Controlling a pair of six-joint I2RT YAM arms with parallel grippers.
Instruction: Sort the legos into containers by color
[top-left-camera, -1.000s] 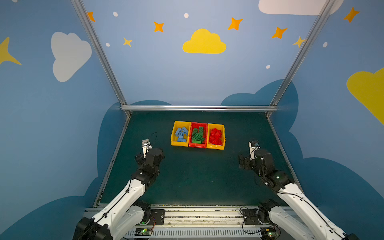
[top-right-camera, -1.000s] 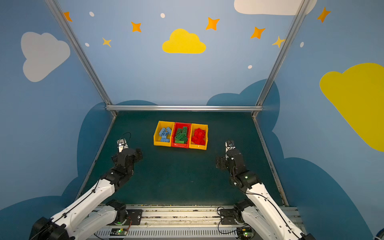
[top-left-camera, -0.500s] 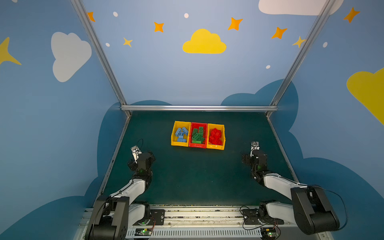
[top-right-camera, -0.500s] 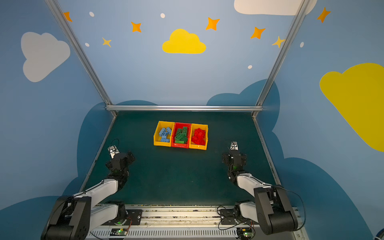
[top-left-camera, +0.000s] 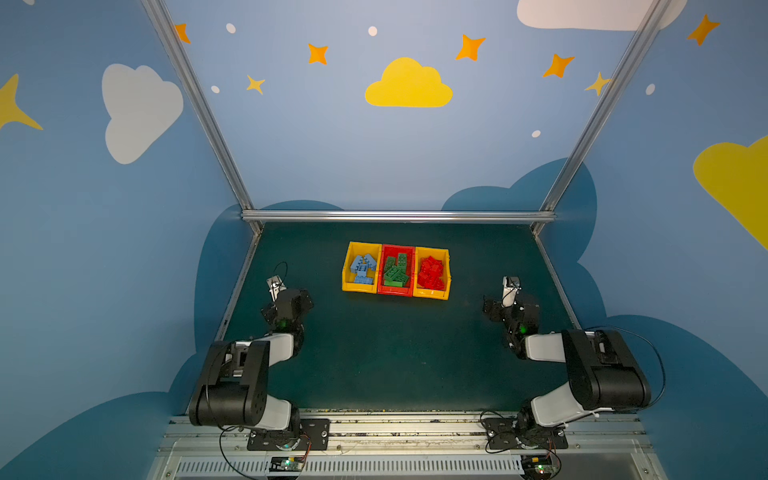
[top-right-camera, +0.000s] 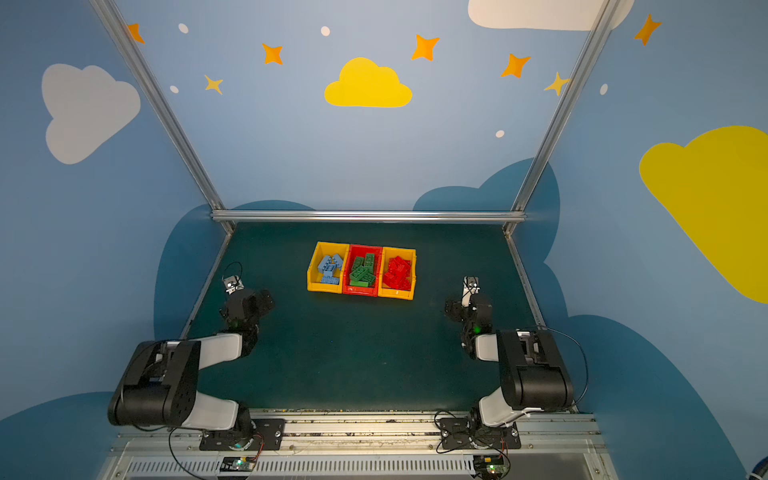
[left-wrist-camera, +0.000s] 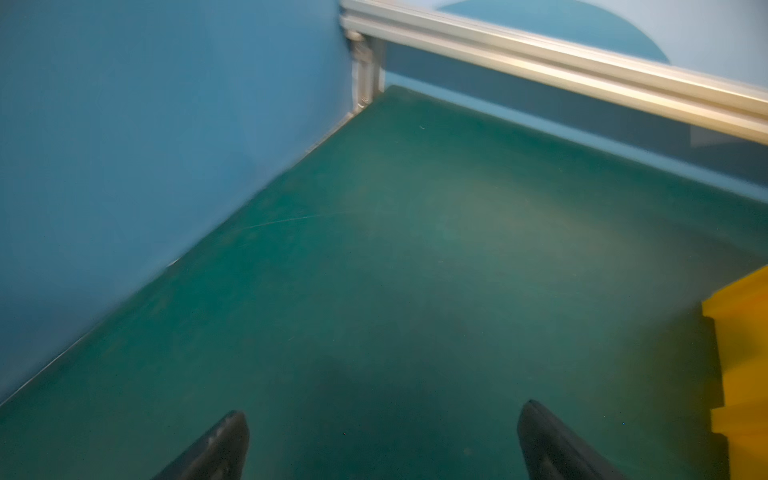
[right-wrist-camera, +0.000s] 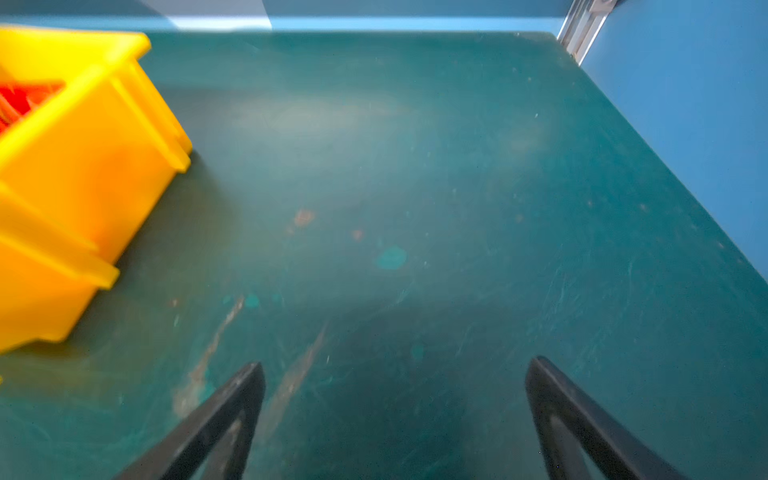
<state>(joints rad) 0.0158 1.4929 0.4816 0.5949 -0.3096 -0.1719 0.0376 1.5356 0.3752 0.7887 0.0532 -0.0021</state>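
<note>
1. Broadly, the blue painted walls are the biggest thing in view, and no loose brick lies on the dark green tabletop in both top views.
2. The left arm (top-left-camera: 232, 374) and right arm (top-left-camera: 598, 374) sit folded low at the front corners, well apart from the bins. The left hand (left-wrist-camera: 382, 411) is spread wide over bare tabletop, with nothing between its fingers (left-wrist-camera: 224, 440). The right hand (right-wrist-camera: 397, 365) is likewise spread and empty, with the right yellow bin (right-wrist-camera: 83, 174) off to its side.
3. The containers (top-left-camera: 395, 291) stand as a joined row of 3 toward the back middle. A left yellow bin (top-left-camera: 358, 287) and the right yellow bin flank 1 red bin (top-left-camera: 397, 248).
4. The legos (top-right-camera: 360, 272) all lie inside. Light blue legos (top-left-camera: 362, 268) fill the left yellow bin, green legos (top-left-camera: 395, 270) the red bin, and red legos (top-left-camera: 432, 272) the right yellow bin. Each pile is loose, with some bricks tilted. By color, the sort looks finished.
5. A single brick likely handles as light, stiff and hard, with slick flat sides and a studded top. If 1 needed moving, I would pinch it across its 2 long flat sides, near the middle. A tilted brick may twist or slip out, and the bin walls leave little room for spread fingers.
</note>
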